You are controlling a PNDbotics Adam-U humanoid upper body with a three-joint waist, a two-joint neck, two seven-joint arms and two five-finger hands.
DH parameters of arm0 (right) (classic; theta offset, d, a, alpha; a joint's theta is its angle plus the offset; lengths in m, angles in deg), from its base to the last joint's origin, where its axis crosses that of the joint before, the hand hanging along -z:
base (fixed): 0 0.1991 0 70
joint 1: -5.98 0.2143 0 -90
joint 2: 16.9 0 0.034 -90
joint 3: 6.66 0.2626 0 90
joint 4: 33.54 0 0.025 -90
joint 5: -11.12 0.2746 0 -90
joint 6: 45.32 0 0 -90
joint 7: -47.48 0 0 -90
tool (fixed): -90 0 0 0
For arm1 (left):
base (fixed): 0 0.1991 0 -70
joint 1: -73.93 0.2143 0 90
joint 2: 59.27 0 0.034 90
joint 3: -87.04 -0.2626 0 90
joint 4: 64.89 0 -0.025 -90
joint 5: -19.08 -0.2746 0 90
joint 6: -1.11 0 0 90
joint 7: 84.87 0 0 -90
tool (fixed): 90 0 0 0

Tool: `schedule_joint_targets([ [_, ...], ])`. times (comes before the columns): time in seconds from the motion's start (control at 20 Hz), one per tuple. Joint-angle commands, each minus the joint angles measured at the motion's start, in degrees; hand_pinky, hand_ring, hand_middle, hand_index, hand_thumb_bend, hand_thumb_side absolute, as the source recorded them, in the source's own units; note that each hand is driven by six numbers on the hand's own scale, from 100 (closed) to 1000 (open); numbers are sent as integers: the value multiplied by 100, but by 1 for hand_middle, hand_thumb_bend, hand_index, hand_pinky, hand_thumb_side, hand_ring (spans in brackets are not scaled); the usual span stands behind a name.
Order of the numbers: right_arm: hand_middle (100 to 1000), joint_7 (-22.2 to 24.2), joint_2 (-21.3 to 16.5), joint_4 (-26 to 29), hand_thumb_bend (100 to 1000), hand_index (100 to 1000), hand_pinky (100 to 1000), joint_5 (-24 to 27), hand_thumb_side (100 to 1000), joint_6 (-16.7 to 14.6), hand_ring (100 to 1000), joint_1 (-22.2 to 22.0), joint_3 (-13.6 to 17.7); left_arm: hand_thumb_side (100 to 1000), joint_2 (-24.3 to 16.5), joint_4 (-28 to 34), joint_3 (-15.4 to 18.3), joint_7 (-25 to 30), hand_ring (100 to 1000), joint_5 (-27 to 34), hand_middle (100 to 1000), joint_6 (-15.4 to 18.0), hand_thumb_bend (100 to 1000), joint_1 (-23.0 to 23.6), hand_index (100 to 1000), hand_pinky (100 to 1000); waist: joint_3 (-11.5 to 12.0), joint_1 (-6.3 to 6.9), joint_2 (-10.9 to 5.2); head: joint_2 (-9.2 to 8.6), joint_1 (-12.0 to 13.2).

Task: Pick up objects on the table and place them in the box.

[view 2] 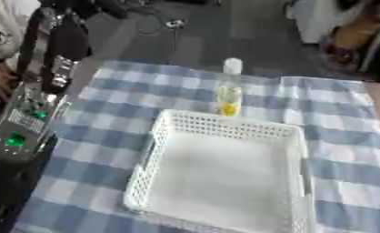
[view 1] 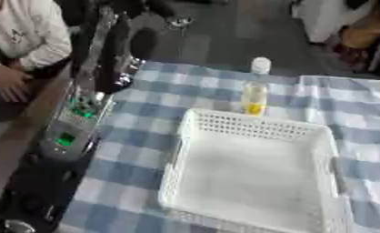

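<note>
blue-and-white checked cloth [view 1: 145, 118] covers the table, which runs askew through both views, with a dark floor beyond its far edge. a white perforated plastic basket [view 1: 195, 132], the box of the task, sits on the cloth near the middle of the view and reaches toward 5 o'clock; its walls are pierced with small holes and its inside shows only a bare white floor. just beyond the basket's far wall, toward 12 o'clock, stands a small clear bottle [view 1: 255, 93] with a white cap and a yellowish fill in its lower part; it is upright on the cloth, close beside the basket's rim and outside it, though whether it touches the rim cannot be told.

along the table's left edge, from 7 o'clock up to 11 o'clock, rises a grey and black apparatus [view 1: 70, 136] with small green lights, its upper part dark with silvery bits; it is the robot's left arm and hand. at the far left, around 10 o'clock, a person in a white sleeve [view 1: 34, 38] sits back from the table and touches nothing on the cloth. at 1 to 2 o'clock, past the table, stand a white cabinet [view 1: 324, 20] and some brownish things.

the robot's left hand appears at the left of both views, raised and pointing up, and the right hand in neither; how their fingers stand cannot be told.
</note>
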Motion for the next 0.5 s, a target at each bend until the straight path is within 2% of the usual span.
schedule_joint_targets([
  [0.05, 770, 16, -133, 62, 100, 876, 756, -1, 1000, 0, 688, 29, 37, 834, -133, 91, 15, 5, 539, 11, 797, -5, 978, -98, 844, 581, 6, -8, -86, 7, 49],
  [0.15, 770, 16, -135, 62, 100, 876, 756, -3, 1000, -1, 689, 26, 39, 835, -133, 91, 14, 7, 539, 7, 797, -4, 978, -100, 845, 581, 9, -9, -87, 10, 43],
  [0.3, 770, -27, -130, 62, 100, 877, 756, -5, 1000, -7, 689, -22, 77, 838, -157, 25, 30, 11, 535, -15, 798, -48, 988, -151, 845, 578, 3, -22, -92, -1, -92],
  [0.5, 770, -102, -176, 62, 100, 875, 753, 65, 1000, 48, 691, -34, 102, 843, -503, -518, 27, 99, 524, -231, 801, -210, 1000, -383, 850, 576, -75, 49, -193, 22, -1],
])
